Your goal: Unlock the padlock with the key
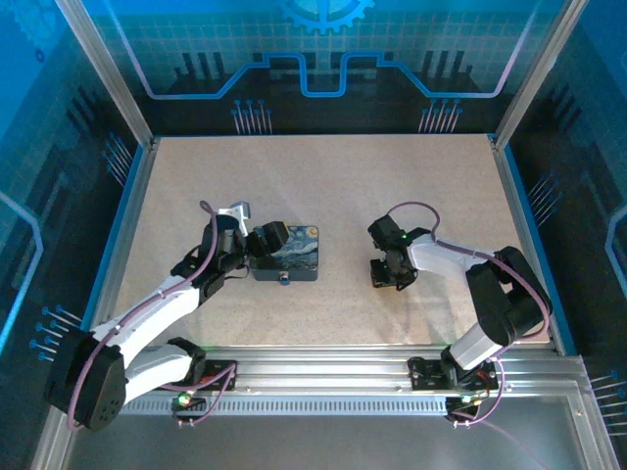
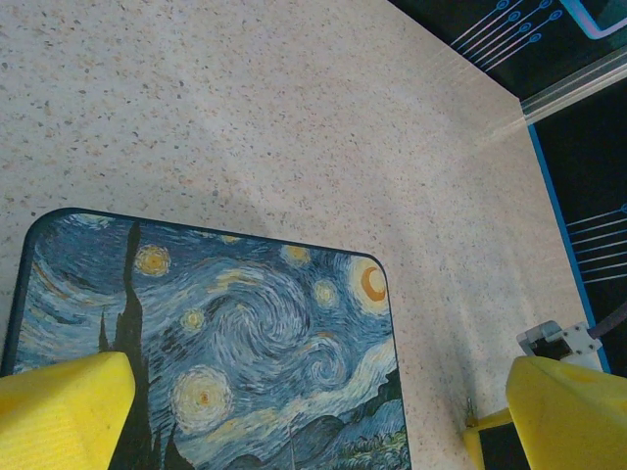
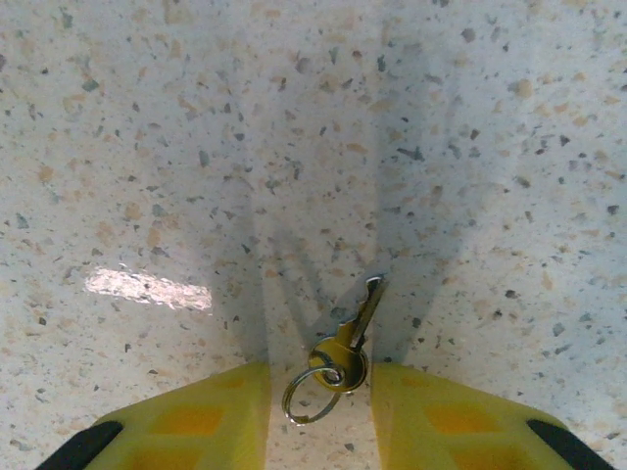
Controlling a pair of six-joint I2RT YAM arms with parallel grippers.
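The left claw (image 1: 263,243) gapes wide across the painted tin (image 2: 245,343), with the padlock (image 1: 284,280) at the tin's near edge. The right claw (image 3: 320,382) stands narrow, low over the worktop (image 3: 294,117). The key (image 3: 353,338) lies between its fingers, not visibly clamped.

Left end effector (image 1: 261,241) over tin (image 1: 296,251) left end; padlock (image 1: 284,280) at tin near edge; right end effector (image 1: 385,279) well apart.

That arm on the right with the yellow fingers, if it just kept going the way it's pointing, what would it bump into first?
Probably the key, lying on the table between the fingers of the right gripper. It points down at it, though depth is hard to judge.
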